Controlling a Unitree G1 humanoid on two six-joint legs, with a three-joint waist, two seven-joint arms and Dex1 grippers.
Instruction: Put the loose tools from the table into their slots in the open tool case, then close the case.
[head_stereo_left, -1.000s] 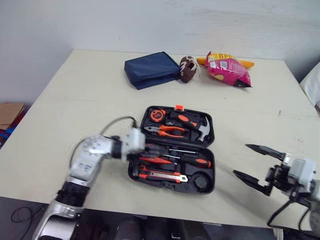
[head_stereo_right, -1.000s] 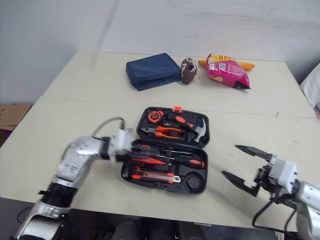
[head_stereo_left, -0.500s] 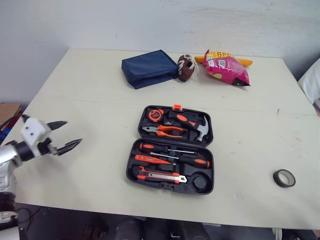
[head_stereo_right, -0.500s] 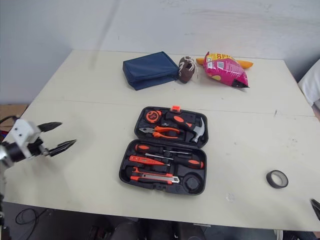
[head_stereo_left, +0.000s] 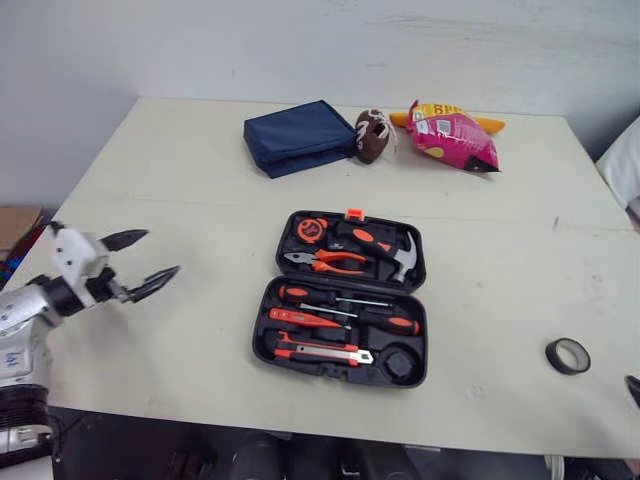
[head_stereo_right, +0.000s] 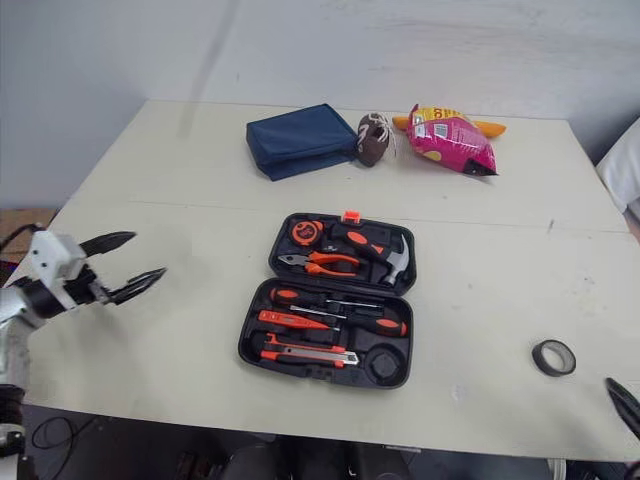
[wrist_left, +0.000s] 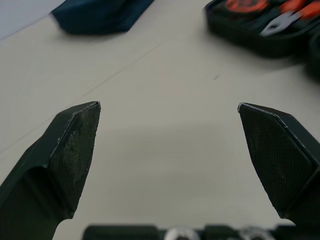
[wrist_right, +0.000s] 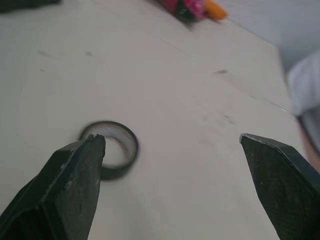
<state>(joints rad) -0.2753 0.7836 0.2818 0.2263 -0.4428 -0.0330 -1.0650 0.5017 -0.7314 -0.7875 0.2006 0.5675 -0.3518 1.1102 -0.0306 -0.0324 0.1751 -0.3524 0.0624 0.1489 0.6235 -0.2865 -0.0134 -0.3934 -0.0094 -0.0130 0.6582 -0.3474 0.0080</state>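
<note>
Though wide apart and empty, both arms' jaws grainy black wedges; tape ring (head_stereo_left: 568, 369) flat on table (head_stereo_left: 200, 180).

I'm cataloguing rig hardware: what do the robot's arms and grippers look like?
The left arm is silver-grey metal with a white wrist block. The left gripper and right gripper each have two black, tapering, pointed jaws with finely textured inner faces.

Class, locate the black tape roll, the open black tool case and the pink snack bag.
black tape roll (head_stereo_left: 566, 369), left eye view, ring's near wall.
open black tool case (head_stereo_left: 261, 338), left eye view, left rim.
pink snack bag (head_stereo_left: 455, 137), left eye view, middle.
</note>
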